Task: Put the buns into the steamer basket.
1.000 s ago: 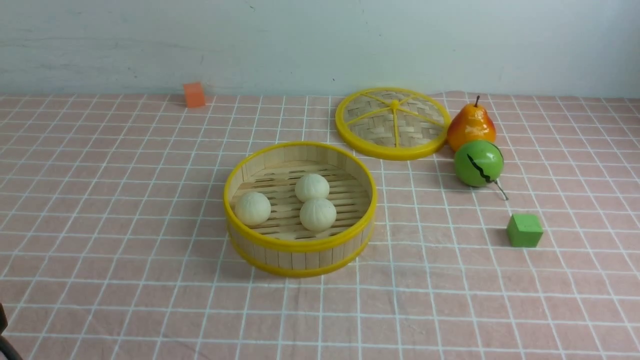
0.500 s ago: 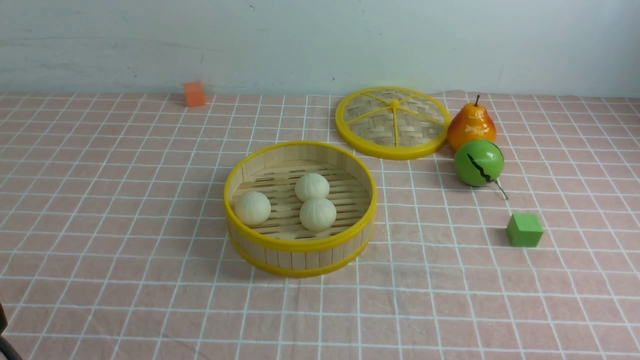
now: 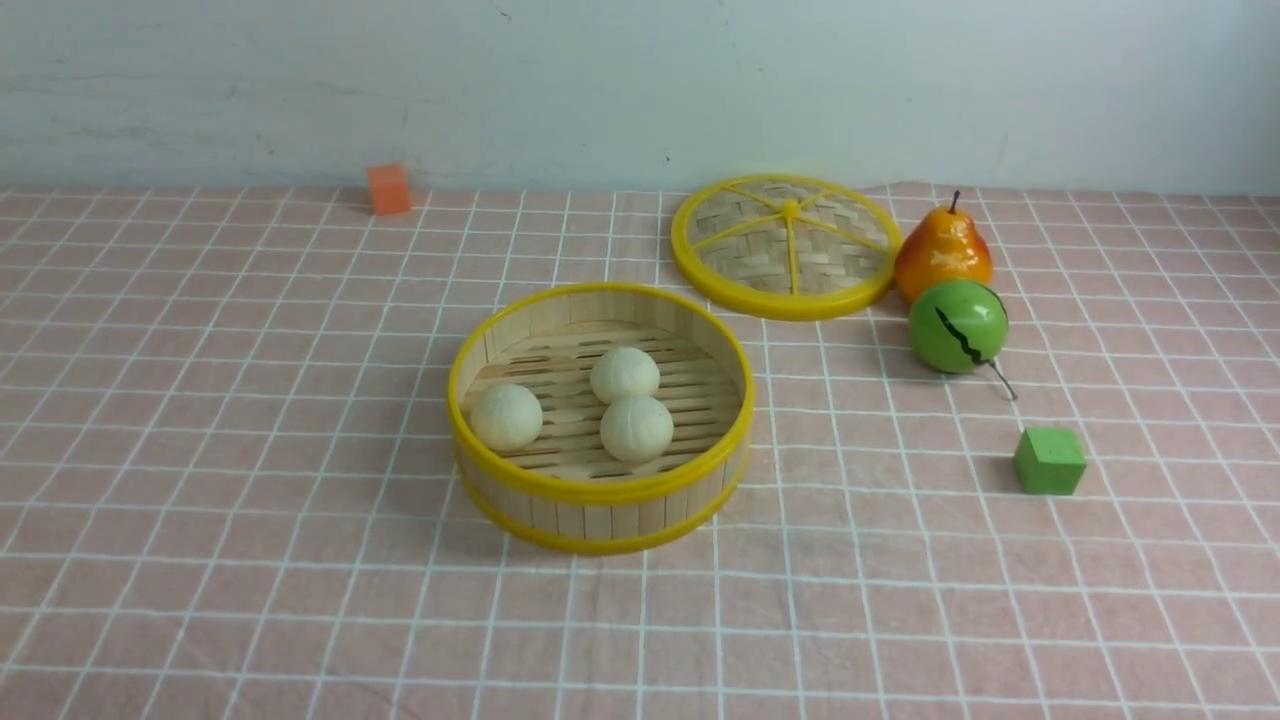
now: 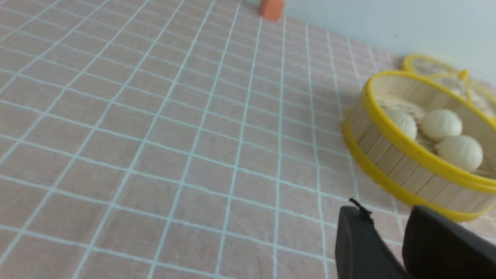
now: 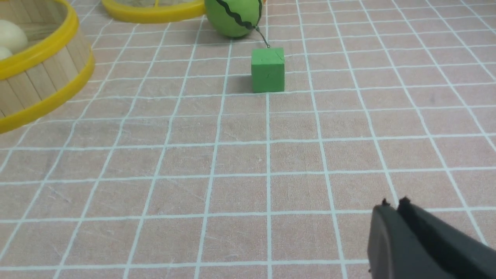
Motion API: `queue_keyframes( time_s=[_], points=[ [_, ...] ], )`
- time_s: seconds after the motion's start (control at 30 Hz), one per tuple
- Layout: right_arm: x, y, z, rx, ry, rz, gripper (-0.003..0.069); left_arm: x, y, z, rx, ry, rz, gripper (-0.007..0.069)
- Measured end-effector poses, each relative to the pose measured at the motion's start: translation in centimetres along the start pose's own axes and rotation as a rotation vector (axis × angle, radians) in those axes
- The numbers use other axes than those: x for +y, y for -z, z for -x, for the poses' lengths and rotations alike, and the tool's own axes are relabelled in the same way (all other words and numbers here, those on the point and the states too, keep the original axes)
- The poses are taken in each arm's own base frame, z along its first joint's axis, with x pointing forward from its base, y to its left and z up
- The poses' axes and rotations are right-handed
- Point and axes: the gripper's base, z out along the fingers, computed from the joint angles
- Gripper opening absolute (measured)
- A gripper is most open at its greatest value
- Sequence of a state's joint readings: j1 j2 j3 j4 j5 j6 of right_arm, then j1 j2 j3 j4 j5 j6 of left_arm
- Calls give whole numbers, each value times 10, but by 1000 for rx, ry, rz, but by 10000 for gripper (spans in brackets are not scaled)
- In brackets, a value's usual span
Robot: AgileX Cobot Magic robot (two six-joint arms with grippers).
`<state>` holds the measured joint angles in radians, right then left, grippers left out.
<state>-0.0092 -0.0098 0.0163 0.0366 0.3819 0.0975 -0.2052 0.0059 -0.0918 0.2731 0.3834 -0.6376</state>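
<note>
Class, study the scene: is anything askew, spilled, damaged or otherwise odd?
Nothing is spilled or tipped. Nothing looks odd either: the green ball is a toy watermelon, and the jagged black line that crosses it is one of its stripes.

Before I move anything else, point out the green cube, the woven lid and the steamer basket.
Green cube [image 3: 1049, 461]: front view, on its middle.
Woven lid [image 3: 760, 250]: front view, on its weave.
Steamer basket [image 3: 612, 520]: front view, on its near outer wall.
</note>
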Motion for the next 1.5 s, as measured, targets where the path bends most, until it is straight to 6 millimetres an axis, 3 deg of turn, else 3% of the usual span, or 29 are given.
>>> queue_keyframes(
  time_s=[0.07,0.13,0.37,1.5],
  points=[
    [0,0,0,2,-2,1,29,3,-8,-18,-48,-37,-20,29],
    [0,0,0,2,-2,1,31,5,-10,-23,-38,-76,-5,-14],
    [0,0,0,2,-2,1,34,11,-10,-41,134,-155,41,-13],
    [0,0,0,3,-2,1,81,11,-10,-41,134,-160,41,-13]
  ],
)
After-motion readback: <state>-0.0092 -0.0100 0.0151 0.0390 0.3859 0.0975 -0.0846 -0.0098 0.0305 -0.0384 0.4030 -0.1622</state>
